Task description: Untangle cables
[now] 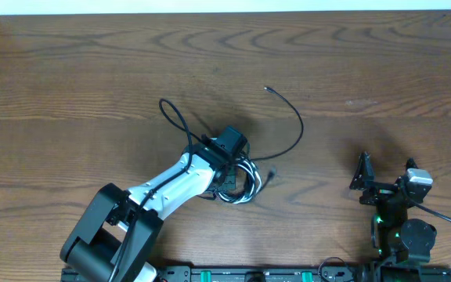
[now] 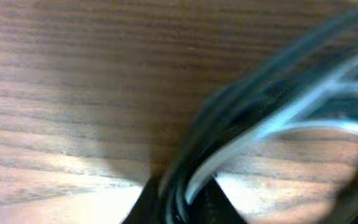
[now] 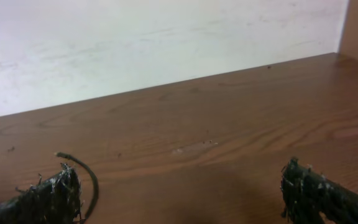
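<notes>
Low on cables (image 1: pixel 247 188), left tool (image 1: pixel 227 174) closed

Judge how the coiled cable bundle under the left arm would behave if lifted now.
Probably floppy: the cable bundle lies in loose, uneven loops, so it should sag and drape. Likely light, since the cords look thin. The long black cable arcing away would probably trail along the table, and may snag.
</notes>
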{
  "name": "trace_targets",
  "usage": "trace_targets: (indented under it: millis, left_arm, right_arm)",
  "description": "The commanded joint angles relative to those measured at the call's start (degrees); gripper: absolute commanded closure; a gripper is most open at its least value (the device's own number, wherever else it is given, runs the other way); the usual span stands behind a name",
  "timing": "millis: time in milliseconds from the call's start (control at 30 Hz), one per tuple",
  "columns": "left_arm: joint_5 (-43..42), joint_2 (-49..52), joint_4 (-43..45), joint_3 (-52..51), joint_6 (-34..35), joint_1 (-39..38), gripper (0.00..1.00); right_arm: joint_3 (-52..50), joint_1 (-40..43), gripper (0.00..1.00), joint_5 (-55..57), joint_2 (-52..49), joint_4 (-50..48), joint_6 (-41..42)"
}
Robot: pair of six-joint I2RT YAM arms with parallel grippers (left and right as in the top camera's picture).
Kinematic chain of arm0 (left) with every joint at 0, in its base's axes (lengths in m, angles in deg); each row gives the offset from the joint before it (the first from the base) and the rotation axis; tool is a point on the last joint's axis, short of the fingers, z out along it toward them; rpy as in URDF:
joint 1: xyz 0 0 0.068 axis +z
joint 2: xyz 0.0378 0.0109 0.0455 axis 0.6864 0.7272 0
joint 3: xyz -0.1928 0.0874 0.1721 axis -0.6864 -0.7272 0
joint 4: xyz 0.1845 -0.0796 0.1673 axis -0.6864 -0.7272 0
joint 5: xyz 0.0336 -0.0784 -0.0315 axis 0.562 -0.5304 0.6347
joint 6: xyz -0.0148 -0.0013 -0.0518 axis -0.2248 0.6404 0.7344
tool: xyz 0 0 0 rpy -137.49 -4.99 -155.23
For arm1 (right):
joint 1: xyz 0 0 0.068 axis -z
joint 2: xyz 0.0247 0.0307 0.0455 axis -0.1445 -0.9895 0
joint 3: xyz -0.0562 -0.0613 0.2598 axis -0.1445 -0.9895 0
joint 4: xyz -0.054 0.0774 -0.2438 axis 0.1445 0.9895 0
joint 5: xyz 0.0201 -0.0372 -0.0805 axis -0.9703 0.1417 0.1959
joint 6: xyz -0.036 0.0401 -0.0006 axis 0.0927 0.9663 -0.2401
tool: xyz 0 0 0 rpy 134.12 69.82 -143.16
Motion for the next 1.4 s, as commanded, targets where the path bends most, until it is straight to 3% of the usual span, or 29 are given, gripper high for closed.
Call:
trace_targets:
  millis: [0, 167, 467, 600, 767, 900, 1067, 1200, 1333, 1367]
  left_arm:
    - [0.83, 1.01, -0.57, -0.20, 0.96, 0.48, 0.92]
    - [-3.63, -2.25, -0.70, 1.75, 3.63, 0.74, 0.92]
    - [-5.40, -11.02, -0.24, 2.23, 24.50, 0.79, 0.92]
    - [-5.38, -12.70, 1.14, 2.23, 30.45, 0.79, 0.92]
    - [-4.83, -12.55, 3.76, 2.21, 31.08, 0.72, 0.92]
    - [-4.00, -12.55, 5.95, 2.21, 22.32, 0.72, 0.92]
    - [-4.96, -12.57, 9.97, 2.21, 3.52, 0.72, 0.92]
    - [-14.51, -12.57, 14.34, 2.21, -11.72, 0.79, 0.92]
    - [-21.46, -12.57, 16.96, 2.21, -14.62, 0.79, 0.92]
    - [-21.94, -12.57, 17.42, 2.21, -14.60, 0.79, 0.92]
  right_arm:
    - [-0.07, 0.17, 0.01, 0.42, 0.31, 0.26, 0.37]
    - [-0.07, 0.17, 0.01, 0.42, 0.31, 0.26, 0.37]
    - [-0.07, 0.17, 0.01, 0.42, 0.31, 0.24, 0.37]
    - [-0.07, 0.17, 0.01, 0.42, 0.31, 0.24, 0.37]
    - [-0.07, 0.17, 0.01, 0.42, 0.31, 0.24, 0.37]
    - [-0.07, 0.17, 0.01, -0.28, 0.31, -1.64, 2.14]
    - [-0.07, 0.13, 0.01, -19.26, 0.28, -1.20, 23.02]
    - [-0.07, 0.13, 0.01, -39.67, 0.26, -1.66, 36.79]
    - [-0.07, 0.13, 0.01, -48.26, 0.26, -1.70, 39.63]
    - [-0.07, 0.11, 0.05, -48.48, 0.26, -1.62, 39.43]
